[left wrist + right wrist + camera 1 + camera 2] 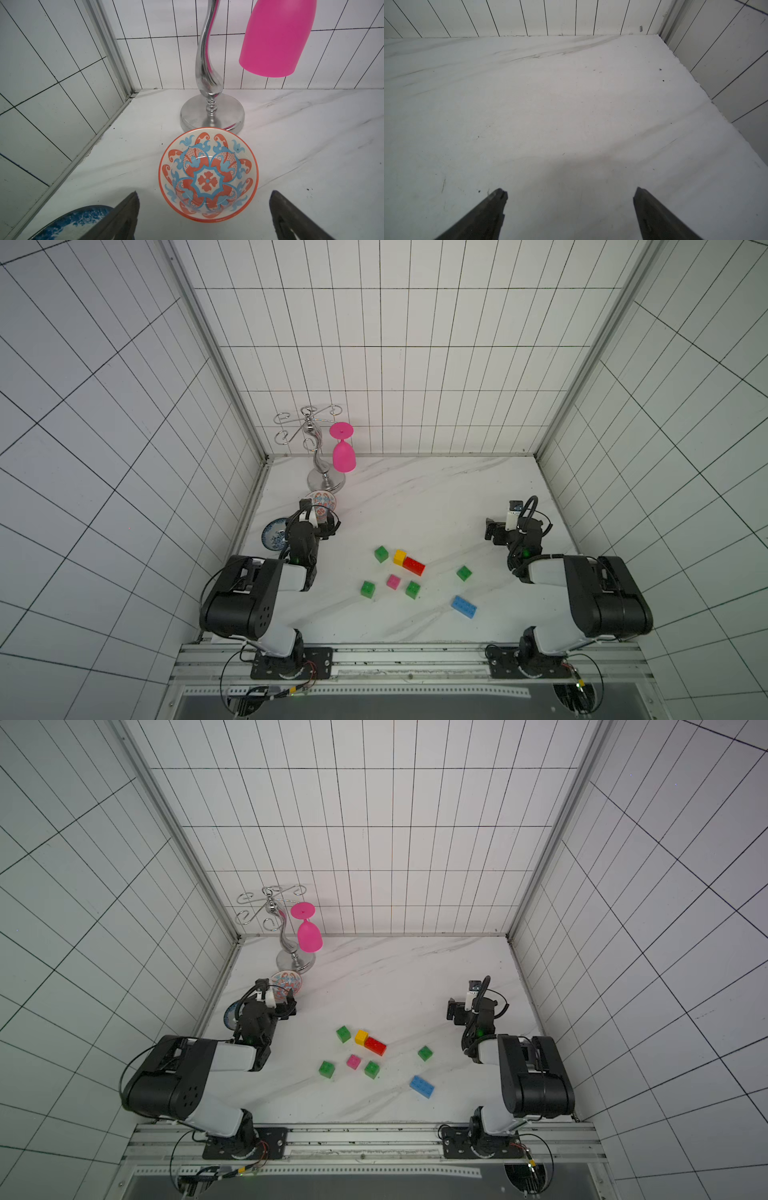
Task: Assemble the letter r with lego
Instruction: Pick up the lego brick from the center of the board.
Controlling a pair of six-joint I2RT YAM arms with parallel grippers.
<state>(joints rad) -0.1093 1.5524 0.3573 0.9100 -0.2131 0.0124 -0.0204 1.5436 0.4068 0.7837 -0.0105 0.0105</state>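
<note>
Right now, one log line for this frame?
left gripper: open, empty, by patterned bowl | right gripper: open, empty | build: not started; yellow cube against red brick, rest scattered

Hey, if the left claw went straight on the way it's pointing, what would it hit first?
Probably the orange bowl, dead ahead and framed by the open left claw in its wrist view; the silver stand is behind it. Height is unclear, so it might clear the rim.

Left arm folded, left jaws wide, empty. Right arm folded, right jaws wide, empty.
</note>
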